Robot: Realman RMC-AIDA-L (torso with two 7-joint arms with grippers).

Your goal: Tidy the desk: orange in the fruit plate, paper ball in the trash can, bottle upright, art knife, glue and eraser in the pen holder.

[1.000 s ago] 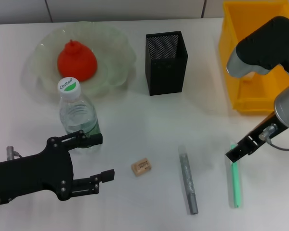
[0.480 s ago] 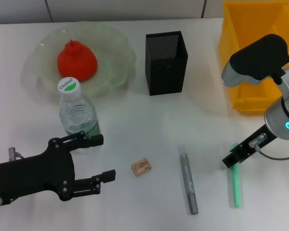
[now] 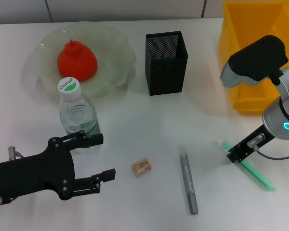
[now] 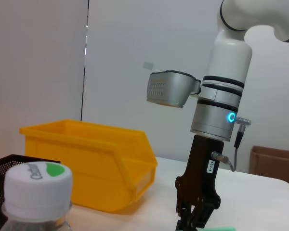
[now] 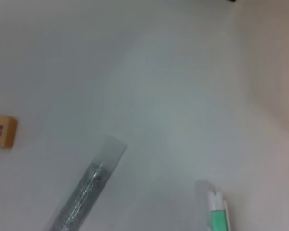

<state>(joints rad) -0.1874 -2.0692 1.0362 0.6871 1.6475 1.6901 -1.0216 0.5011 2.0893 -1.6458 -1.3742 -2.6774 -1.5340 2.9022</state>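
Fingers of the right gripper (image 3: 233,155) are closing on the slim green plastic art knife (image 3: 247,165); left gripper (image 3: 94,161) idles released. Lift it level, then tip it into the black mesh pen holder (image 3: 166,62).

left end effector (image 3: 94,156): black, screws | right arm (image 3: 284,113): silver-white, blue ring light, cable

On the desk (image 3: 135,120), the orange (image 3: 76,60) sits in the fruit plate (image 3: 115,48) at the far left, and the bottle (image 3: 78,115) stands upright just in front of that plate. The pen holder (image 3: 166,62) stands right of the plate, the trash can (image 3: 253,53) at the far right. Nearer, from left to right, lie the eraser (image 3: 141,166), the glue (image 3: 188,180) and the art knife (image 3: 248,166).
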